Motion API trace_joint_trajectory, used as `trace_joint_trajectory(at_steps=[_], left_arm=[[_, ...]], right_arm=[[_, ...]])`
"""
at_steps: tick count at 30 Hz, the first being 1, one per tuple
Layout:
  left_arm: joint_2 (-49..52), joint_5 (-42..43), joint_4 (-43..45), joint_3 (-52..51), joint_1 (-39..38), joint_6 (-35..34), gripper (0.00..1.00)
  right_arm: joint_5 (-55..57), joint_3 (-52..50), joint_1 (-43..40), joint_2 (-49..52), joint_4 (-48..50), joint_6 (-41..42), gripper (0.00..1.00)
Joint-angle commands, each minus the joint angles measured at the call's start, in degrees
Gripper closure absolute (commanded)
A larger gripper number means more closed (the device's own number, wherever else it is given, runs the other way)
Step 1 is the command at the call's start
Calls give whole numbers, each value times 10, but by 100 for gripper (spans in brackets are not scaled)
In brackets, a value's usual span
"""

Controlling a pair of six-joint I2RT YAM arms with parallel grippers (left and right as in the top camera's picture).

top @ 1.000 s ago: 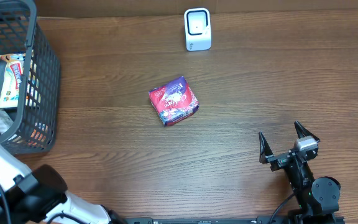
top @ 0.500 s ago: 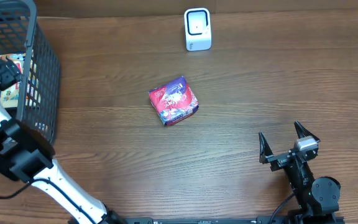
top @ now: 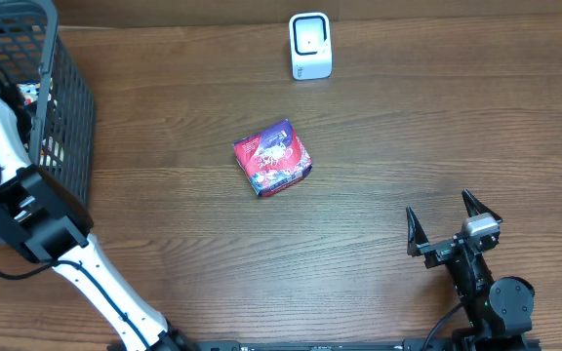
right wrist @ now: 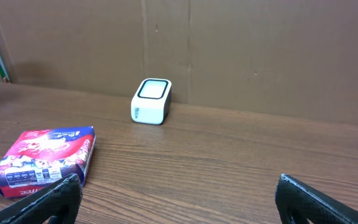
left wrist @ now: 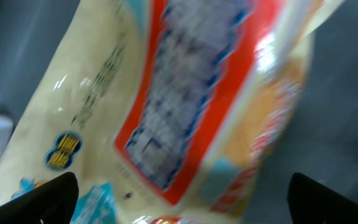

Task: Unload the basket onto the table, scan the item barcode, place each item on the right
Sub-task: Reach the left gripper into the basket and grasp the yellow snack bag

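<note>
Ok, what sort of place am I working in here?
Probably a mock shop checkout set up on a wooden table: a small white barcode scanner, a plastic shopping basket holding packaged goods, and a red packet lying on the tabletop.

I count one white scanner at the far edge of the bench, one red and purple packet near the bench's middle, and one dark plastic basket at the far left corner. The left wrist view shows one cream and red packet; the rest of the basket's contents cannot be counted. Claws: two, the left claw and the right claw.
</note>
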Motion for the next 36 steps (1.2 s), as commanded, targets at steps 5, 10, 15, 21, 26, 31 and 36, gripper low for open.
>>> trace_joint_trajectory(at_steps=[5, 10, 15, 21, 26, 31, 36], left_arm=[[5, 8, 22, 3, -11, 16, 57], [5, 4, 19, 3, -7, 16, 72], [7, 4, 13, -1, 0, 16, 27], [7, 4, 34, -32, 3, 16, 22], [7, 4, 49, -51, 3, 16, 80], [6, 4, 38, -43, 3, 13, 96], [-2, 24, -23, 39, 3, -6, 96]], right_arm=[[-2, -6, 3, -5, 3, 2, 0], [-2, -6, 3, -5, 3, 2, 0], [-2, -6, 3, -5, 3, 2, 0], [-2, -6, 3, -5, 3, 2, 0], [-2, -6, 3, -5, 3, 2, 0], [-2, -6, 3, -5, 3, 2, 0], [-2, -6, 3, -5, 3, 2, 0]])
